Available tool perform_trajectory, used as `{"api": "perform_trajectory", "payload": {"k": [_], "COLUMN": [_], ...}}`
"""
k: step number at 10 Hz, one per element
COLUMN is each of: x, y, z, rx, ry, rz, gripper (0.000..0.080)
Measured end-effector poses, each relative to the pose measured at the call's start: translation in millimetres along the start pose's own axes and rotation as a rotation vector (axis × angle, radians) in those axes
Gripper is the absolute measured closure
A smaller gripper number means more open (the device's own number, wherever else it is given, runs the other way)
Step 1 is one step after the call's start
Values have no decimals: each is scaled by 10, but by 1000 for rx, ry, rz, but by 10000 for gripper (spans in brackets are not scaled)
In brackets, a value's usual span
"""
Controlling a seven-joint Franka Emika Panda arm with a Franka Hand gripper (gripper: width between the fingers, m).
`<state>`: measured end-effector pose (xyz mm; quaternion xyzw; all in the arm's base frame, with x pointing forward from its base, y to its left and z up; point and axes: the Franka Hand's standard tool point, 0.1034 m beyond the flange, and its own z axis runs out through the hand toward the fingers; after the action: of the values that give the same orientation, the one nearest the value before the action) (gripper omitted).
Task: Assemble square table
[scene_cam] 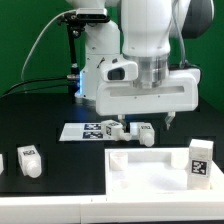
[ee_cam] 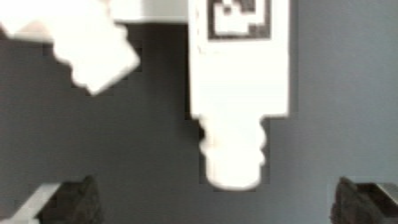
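My gripper (scene_cam: 145, 122) hangs open just above the black table, behind the white square table top (scene_cam: 128, 162). Two white legs lie under it: one (scene_cam: 146, 132) between the fingers and one (scene_cam: 113, 129) beside it. In the wrist view the gripper (ee_cam: 217, 205) is open, with dark fingertips (ee_cam: 71, 202) wide apart. A tagged white leg (ee_cam: 240, 85) lies ahead of it, its narrow rounded end pointing toward the gap. A second leg (ee_cam: 89, 50) lies askew beside it. Nothing is held.
The marker board (scene_cam: 88, 130) lies just on the exterior view's left of the gripper. A tagged leg (scene_cam: 28, 160) lies at the front left, with another at the left edge (scene_cam: 2, 162). A tagged leg (scene_cam: 200, 160) stands upright at the top's right side.
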<state>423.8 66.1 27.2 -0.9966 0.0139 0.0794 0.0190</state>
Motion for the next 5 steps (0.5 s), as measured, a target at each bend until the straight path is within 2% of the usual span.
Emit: {"api": "perform_trajectory", "payload": {"k": [3,5], "x": [5,9], "y": [7,-51], "z": [0,-13], "rx": [-1,4], "ry": [0,-9], "rz": [0,19], "gripper": [150,150]}}
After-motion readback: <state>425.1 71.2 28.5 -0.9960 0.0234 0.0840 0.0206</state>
